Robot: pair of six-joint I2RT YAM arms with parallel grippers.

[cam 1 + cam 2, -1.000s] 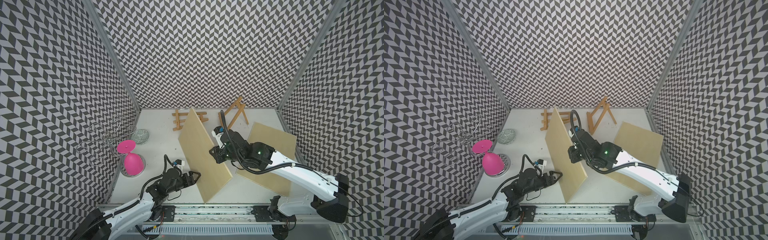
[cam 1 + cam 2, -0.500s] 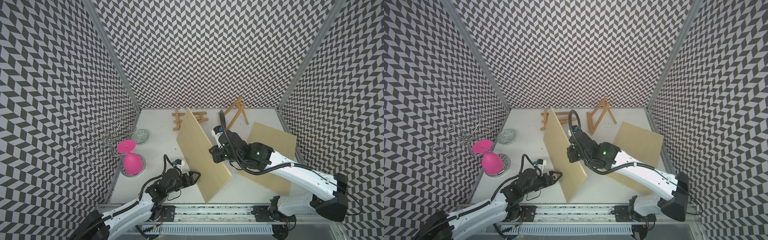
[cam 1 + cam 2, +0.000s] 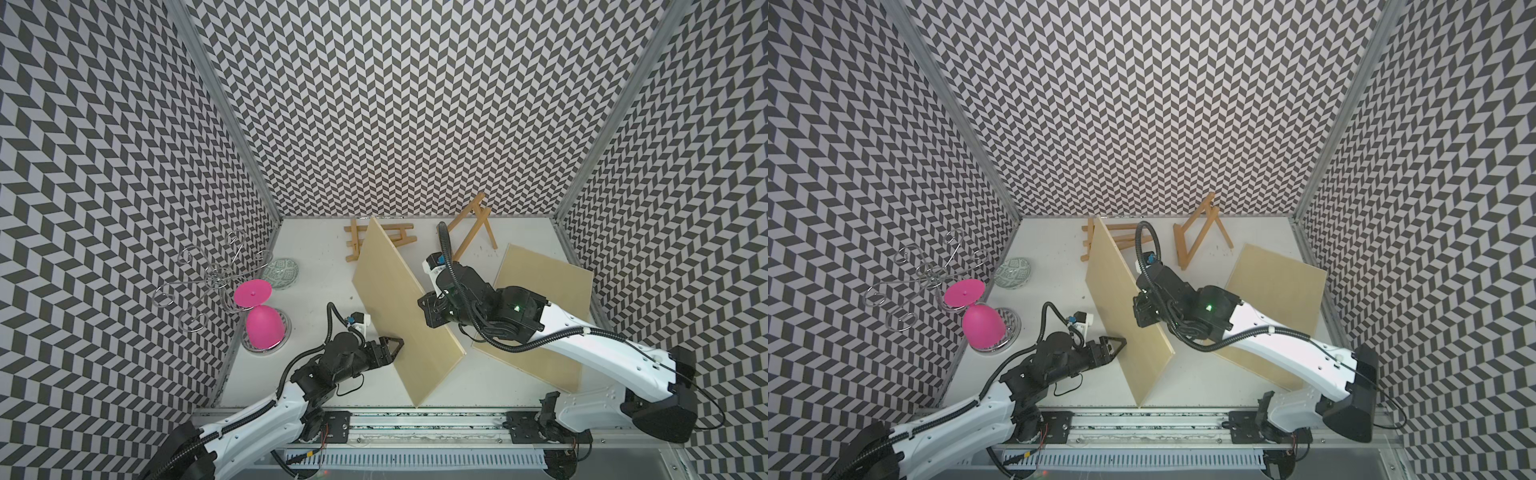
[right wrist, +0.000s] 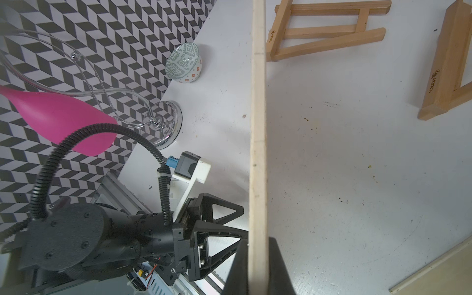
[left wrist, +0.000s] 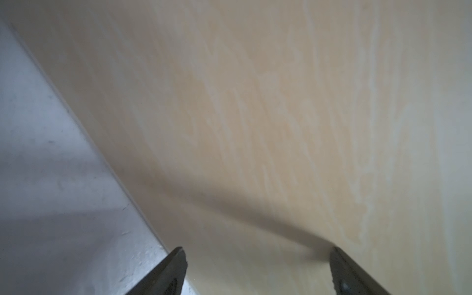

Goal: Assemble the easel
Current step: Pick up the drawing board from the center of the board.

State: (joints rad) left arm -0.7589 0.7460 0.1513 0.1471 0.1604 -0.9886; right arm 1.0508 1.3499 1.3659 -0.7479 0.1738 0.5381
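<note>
A pale wooden board (image 3: 399, 299) (image 3: 1117, 299) stands on edge across the middle of the table. My right gripper (image 3: 428, 309) (image 4: 258, 245) is shut on the board's top edge (image 4: 258, 127). My left gripper (image 3: 398, 347) (image 5: 258, 251) is open, its tips right at the board's left face (image 5: 281, 115), with nothing between them. One wooden easel frame (image 3: 378, 241) lies flat at the back. A second easel frame (image 3: 473, 226) stands spread at the back right. A second board (image 3: 540, 299) lies flat on the right, partly under my right arm.
At the left wall stand a wire rack (image 3: 212, 276), a patterned bowl (image 3: 280, 272) and a pink goblet (image 3: 264, 328) upside down on a chrome base. The patterned side walls stand close on both sides, and the metal rail (image 3: 415, 419) runs along the front.
The upright board's far top corner has shifted slightly left while my right gripper has stayed nearly still. My left arm has barely moved.
</note>
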